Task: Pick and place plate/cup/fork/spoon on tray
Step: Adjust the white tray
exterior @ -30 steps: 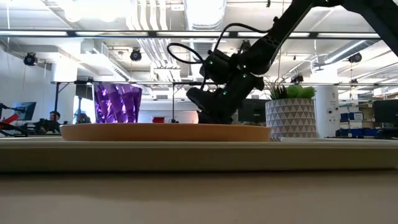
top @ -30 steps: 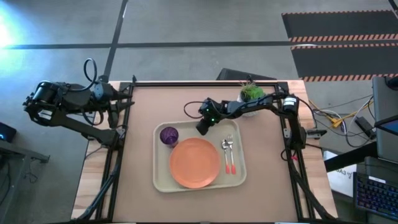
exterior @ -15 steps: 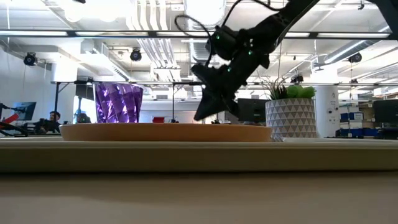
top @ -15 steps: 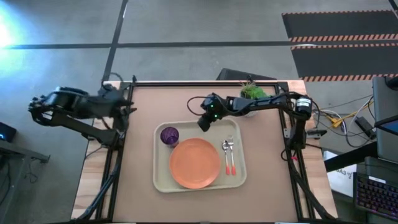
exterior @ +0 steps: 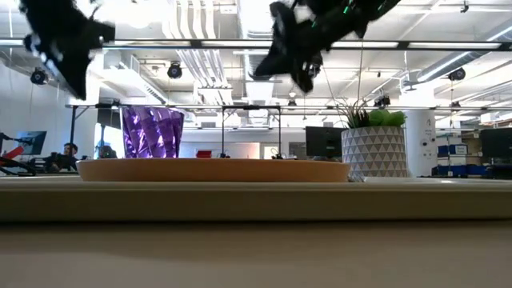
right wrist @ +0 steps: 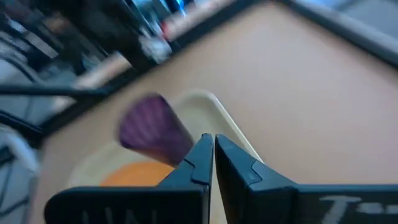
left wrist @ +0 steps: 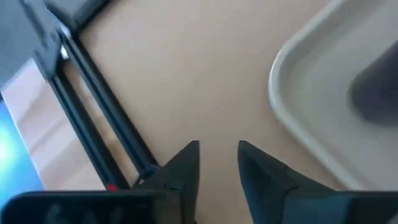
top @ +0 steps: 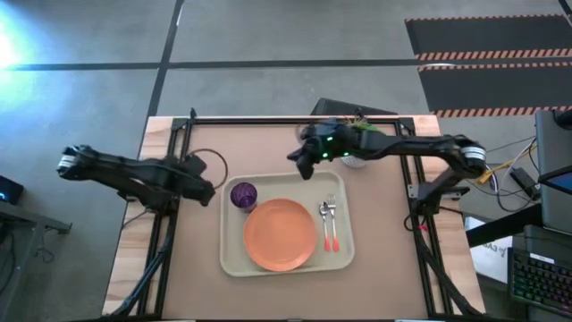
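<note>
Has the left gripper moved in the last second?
Yes. In the high view the left gripper has swung from the table's far left corner in toward the tray, now beside the cup.

In the low view the tray's rim hides the fork and spoon, and the plate hides the bottom of the cup. In the left wrist view the cup is a dark blur, cut off by the edge. The right wrist view is blurry.

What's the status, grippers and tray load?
Left gripper slightly open, empty, beside tray. Right gripper shut, empty, raised. Plate, cup, fork, spoon on tray.
</note>
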Robot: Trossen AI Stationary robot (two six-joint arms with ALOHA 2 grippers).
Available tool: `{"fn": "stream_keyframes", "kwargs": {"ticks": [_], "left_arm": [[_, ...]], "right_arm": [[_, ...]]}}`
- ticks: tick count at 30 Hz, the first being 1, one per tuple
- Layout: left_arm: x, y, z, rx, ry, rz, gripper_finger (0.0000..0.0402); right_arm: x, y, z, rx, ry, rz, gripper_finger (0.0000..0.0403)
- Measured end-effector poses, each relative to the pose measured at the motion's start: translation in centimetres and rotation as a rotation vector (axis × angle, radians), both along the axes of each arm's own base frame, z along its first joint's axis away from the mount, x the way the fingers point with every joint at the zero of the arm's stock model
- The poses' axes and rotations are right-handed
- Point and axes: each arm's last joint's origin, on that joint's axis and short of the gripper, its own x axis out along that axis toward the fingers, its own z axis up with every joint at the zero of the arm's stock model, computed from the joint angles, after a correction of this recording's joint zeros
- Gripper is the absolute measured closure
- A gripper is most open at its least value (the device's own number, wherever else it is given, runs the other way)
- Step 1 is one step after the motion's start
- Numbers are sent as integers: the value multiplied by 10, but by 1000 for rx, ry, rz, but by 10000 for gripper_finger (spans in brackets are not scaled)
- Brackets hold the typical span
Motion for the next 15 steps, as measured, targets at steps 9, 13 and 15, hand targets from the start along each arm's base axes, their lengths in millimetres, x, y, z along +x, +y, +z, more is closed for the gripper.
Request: {"fn": "stream_keyframes", "kwargs": {"ticks": [9,13,15], "left_arm": [[12,-4,-57,-81,57,15,397],[10,-3,-68,-122,61,72,401],[9,-3,-75,-167,31,87,401]], "right_arm": [[-52,26,80,-117,-246,51,394],[-68,31,97,-147,-307,59,394],[-72,32,101,-160,-321,60,394]]}}
